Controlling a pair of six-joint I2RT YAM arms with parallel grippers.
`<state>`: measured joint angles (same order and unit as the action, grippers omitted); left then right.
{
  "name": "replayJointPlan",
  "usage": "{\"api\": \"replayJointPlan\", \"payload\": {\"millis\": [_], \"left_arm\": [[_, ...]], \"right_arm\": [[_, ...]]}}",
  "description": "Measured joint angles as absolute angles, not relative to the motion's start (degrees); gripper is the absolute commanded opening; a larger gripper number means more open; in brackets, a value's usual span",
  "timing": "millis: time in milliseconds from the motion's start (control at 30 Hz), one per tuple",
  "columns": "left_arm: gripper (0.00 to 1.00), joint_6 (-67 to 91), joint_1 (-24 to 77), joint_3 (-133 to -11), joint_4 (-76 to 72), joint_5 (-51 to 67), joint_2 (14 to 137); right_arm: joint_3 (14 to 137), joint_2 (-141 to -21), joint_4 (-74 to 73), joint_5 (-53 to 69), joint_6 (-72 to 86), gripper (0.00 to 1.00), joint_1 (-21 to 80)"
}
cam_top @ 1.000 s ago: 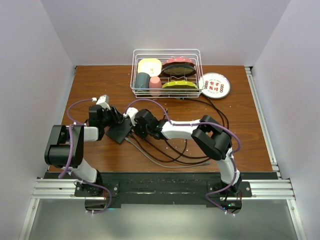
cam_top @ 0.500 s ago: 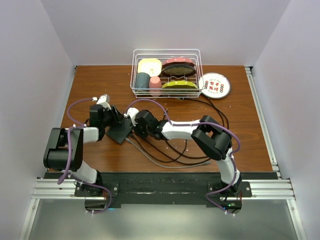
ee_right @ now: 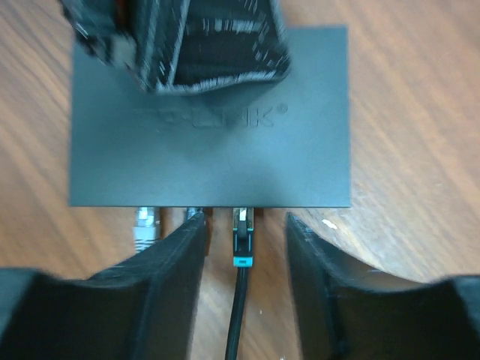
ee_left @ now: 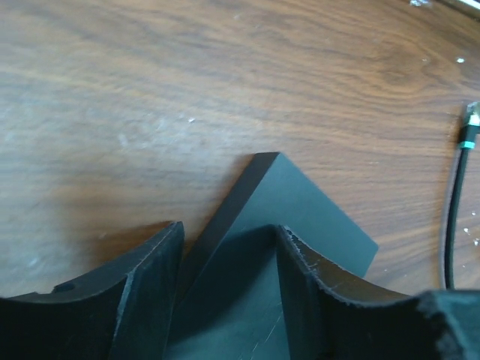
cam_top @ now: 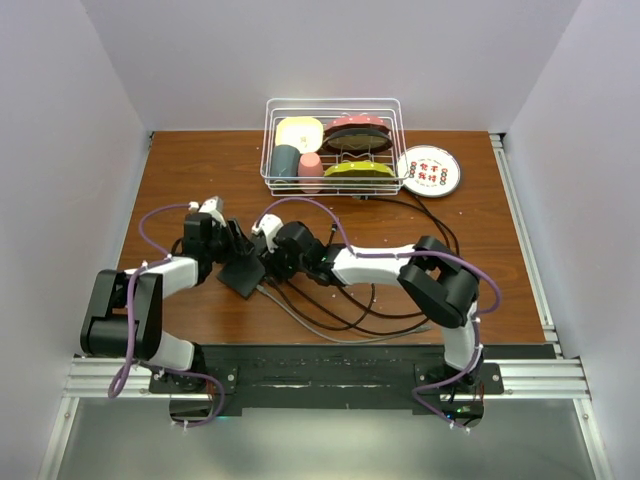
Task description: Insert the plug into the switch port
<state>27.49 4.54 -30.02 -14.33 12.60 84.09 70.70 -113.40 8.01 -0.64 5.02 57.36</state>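
1. The switch (ee_right: 210, 150) lies on the table (cam_top: 480, 250), left of centre, between both arms.
2. The plug (ee_right: 241, 238) sits at a middle port on its near edge, apparently in.
3. The left gripper (ee_left: 226, 234) is opening at the switch's far side. The right gripper (ee_right: 244, 225) is parted around the plug, holding nothing.
4. Insertion looks nearly finished. Next, confirm the plug is fully seated, then back the right gripper straight away.

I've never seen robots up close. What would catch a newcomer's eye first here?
Probably the two arms meeting left of centre on the wooden table, where the left gripper and right gripper crowd a flat black switch. Up close, a black plug with a teal band sits at the switch's socket edge, between the right gripper's open fingers. At the far edge, a white wire rack of colourful dishes stands out.
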Motion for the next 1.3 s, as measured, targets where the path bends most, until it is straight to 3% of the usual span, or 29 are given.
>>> {"api": "replayJointPlan", "payload": {"millis": [133,267,333,533,967,1200,1300], "left_arm": [[0.63,27.7,4.5,-30.0,-11.3,10.1,82.2],[0.77,27.9,4.3,-30.0,-8.7,8.1,79.0],[0.83,27.8,4.2,-30.0,-8.0,7.4,76.8],[1.00,27.4,4.2,-26.2,-8.7,7.0,65.3],[1.00,27.4,4.2,-20.7,-11.1,8.6,54.7],[1.00,27.4,4.2,-20.6,-12.4,9.7,55.9],[1.00,27.4,4.2,-20.6,-12.4,10.0,56.5]], "right_arm": [[69.6,-109.1,7.1,-1.8,5.2,0.71,57.4],[67.8,-104.7,6.6,-3.7,6.0,0.94,57.4],[67.4,-102.9,5.7,-5.3,6.5,0.99,57.4],[67.4,-101.1,2.6,-10.7,8.0,0.99,57.1],[66.3,-98.4,-2.3,-20.3,16.7,0.93,48.5],[63.4,-98.6,-2.2,-18.1,22.0,0.82,41.4],[63.4,-100.6,-1.7,-16.4,24.0,0.68,39.9]]}}
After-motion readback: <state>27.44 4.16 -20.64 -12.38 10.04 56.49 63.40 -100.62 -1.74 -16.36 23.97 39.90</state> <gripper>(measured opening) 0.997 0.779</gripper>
